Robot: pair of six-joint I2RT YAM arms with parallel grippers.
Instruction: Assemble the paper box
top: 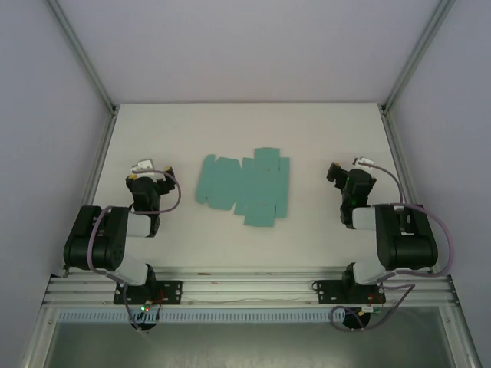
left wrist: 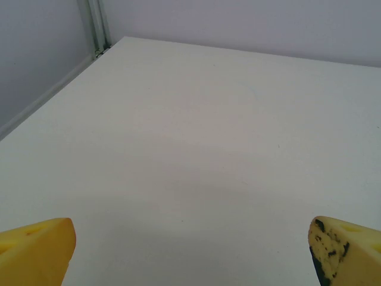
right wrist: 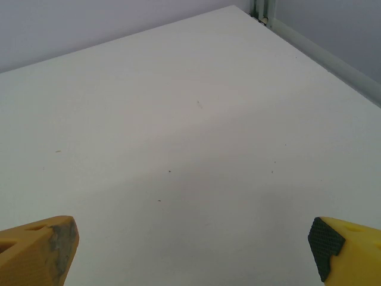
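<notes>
The plain teal paper box (top: 245, 186), a flat unfolded cut-out sheet, lies mid-tabletop (top: 322, 130). The left pincer (left wrist: 190, 255) sits at its 9 o'clock and the right pincer (right wrist: 191, 255) at its 3 o'clock. Both are well apart from it, with yellow fingers spread wide and holding nothing.

Rear overhead; wrist cameras near table (left wrist: 196, 131)

Paper box (top: 245, 188) lies flat, unfolded, at table (top: 245, 130) centre — left gripper (top: 149, 175) and right gripper (top: 337, 173) flank it, well apart.
</notes>
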